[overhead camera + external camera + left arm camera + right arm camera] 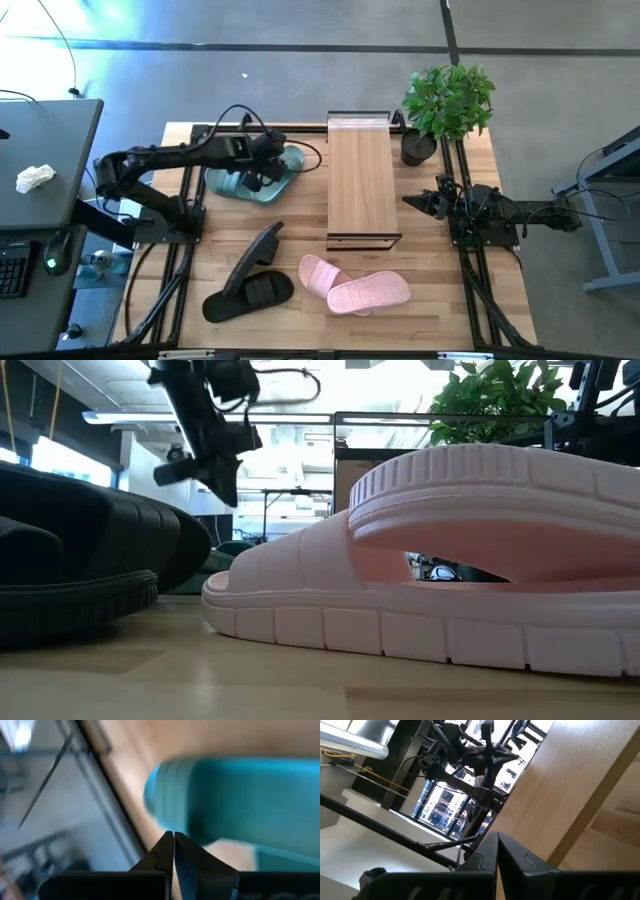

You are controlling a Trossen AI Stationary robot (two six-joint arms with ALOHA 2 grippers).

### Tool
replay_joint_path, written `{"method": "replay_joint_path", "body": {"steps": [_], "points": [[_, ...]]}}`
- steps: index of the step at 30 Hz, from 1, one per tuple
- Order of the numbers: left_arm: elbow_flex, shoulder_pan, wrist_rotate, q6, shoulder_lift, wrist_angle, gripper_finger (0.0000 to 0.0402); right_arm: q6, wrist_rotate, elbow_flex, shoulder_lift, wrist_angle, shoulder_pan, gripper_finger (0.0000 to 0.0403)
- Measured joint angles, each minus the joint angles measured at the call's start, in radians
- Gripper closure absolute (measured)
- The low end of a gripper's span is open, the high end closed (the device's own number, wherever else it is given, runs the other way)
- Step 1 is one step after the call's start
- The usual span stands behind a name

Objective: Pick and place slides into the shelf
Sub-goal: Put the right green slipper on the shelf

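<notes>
In the high view the sage green slides lie sole-down near the table's far left, partly hidden by my left gripper. That gripper hangs shut above them, and the left wrist view shows its tips over the edge of a green slide. The shelf stands mid-table, far side, with nothing on its top board. The black slides lie near the left, one tipped on its edge. The pink slides lie near the middle, one overlapping the other. My right gripper, shut, waits right of the shelf.
A potted plant stands at the far right corner beside the shelf. Cables run over the table's far left by the left arm. In the low view the pink slide and a black slide fill the foreground.
</notes>
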Motion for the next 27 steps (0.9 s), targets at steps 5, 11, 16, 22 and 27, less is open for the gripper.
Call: {"method": "replay_joint_path", "body": {"steps": [5, 11, 16, 22, 27], "points": [[0.0, -0.008, -0.011, -0.005, 0.05, 0.032, 0.0349, -0.007, 0.001, 0.0, 0.001, -0.001, 0.0, 0.0402], [0.001, -0.006, 0.025, -0.005, 0.074, 0.049, 0.0261, -0.02, 0.0, 0.0, 0.001, -0.001, 0.0, 0.0402], [0.001, -0.006, 0.032, 0.015, 0.105, 0.046, 0.0216, -0.066, 0.003, 0.0, 0.001, -0.001, 0.0, 0.0402], [-0.001, -0.006, 0.009, 0.029, 0.175, 0.059, 0.021, -0.077, 0.005, 0.0, 0.003, -0.001, 0.0, 0.0402], [0.0, -0.006, -0.07, 0.031, 0.23, 0.118, 0.0229, -0.077, 0.005, 0.0, 0.007, -0.001, 0.0, 0.0402]]}}
